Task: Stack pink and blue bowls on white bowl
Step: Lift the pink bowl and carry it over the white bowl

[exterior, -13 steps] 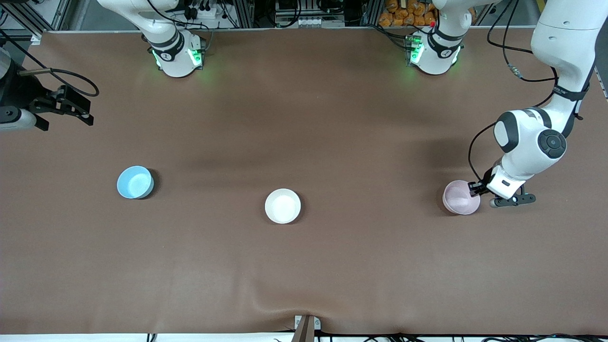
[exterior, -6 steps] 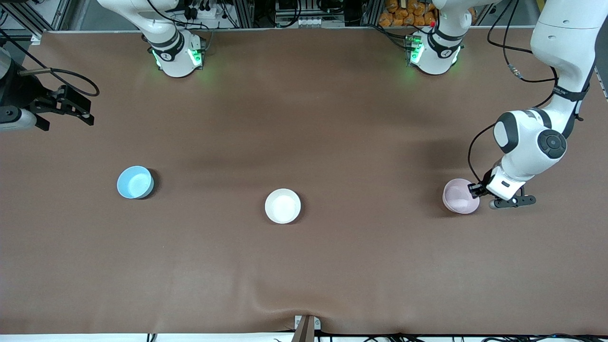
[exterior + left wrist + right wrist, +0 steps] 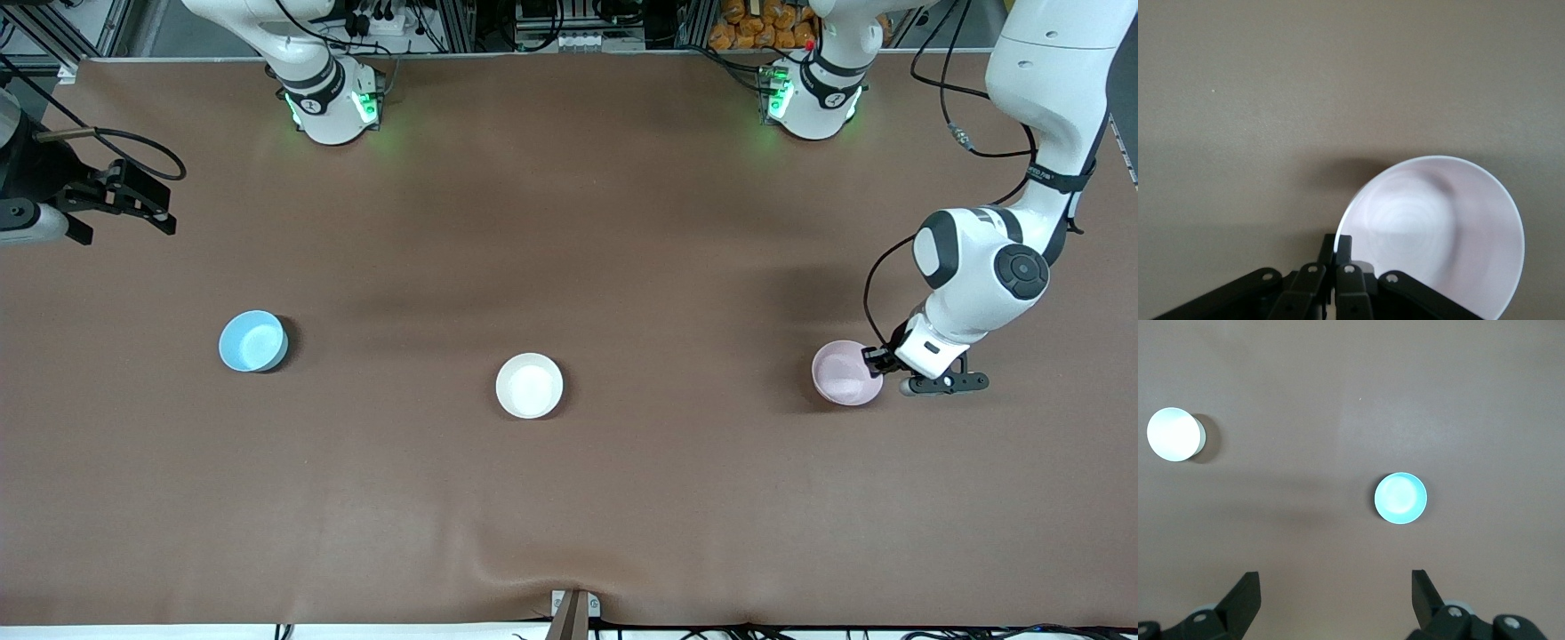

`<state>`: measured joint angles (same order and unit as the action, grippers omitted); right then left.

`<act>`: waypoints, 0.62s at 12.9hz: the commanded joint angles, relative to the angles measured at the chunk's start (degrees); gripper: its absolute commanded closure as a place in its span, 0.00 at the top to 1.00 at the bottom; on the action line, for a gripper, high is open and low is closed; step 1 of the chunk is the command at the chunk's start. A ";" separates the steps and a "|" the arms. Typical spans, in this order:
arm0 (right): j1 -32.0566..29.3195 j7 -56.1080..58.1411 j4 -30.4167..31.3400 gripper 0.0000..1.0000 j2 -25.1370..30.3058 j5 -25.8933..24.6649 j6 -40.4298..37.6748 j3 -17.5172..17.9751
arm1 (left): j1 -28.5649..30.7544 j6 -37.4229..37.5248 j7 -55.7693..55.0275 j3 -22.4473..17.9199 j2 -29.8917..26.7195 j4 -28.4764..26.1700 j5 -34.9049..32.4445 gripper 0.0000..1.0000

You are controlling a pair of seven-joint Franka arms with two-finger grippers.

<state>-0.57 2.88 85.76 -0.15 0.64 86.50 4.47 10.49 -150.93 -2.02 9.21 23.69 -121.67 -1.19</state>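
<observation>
The pink bowl is toward the left arm's end of the table. My left gripper is shut on its rim, one finger inside and one outside. The bowl casts a shadow slightly apart from itself, as if just off the mat. The white bowl stands upright mid-table. The blue bowl stands toward the right arm's end. My right gripper waits open and holds nothing, high over the table's edge at the right arm's end.
A brown mat covers the whole table. Both arm bases stand along the edge farthest from the front camera. A small metal fitting sits at the nearest edge. Cables hang beside the left arm.
My left gripper finished shutting on the pink bowl's rim, then moved with the bowl a little toward the white bowl. The right arm stayed still.
</observation>
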 commanded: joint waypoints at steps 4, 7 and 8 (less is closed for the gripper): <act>-0.83 0.81 -1.47 1.00 -0.64 0.68 -0.80 0.37 | 0.06 12.20 -2.88 3.44 -3.91 4.85 0.58 0.00; -0.92 0.81 -1.47 1.00 -0.64 0.68 -0.80 0.28 | -0.03 20.30 -6.93 5.99 -4.09 10.04 0.49 0.00; -0.92 0.81 -1.47 1.00 -0.64 0.68 -0.89 0.36 | -0.03 22.15 -8.24 6.78 -4.09 11.71 0.49 0.00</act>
<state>-0.59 2.88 85.76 -0.15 0.64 86.49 4.45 10.43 -133.04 -8.05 14.79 19.92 -113.08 -1.19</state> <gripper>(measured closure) 0.000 0.969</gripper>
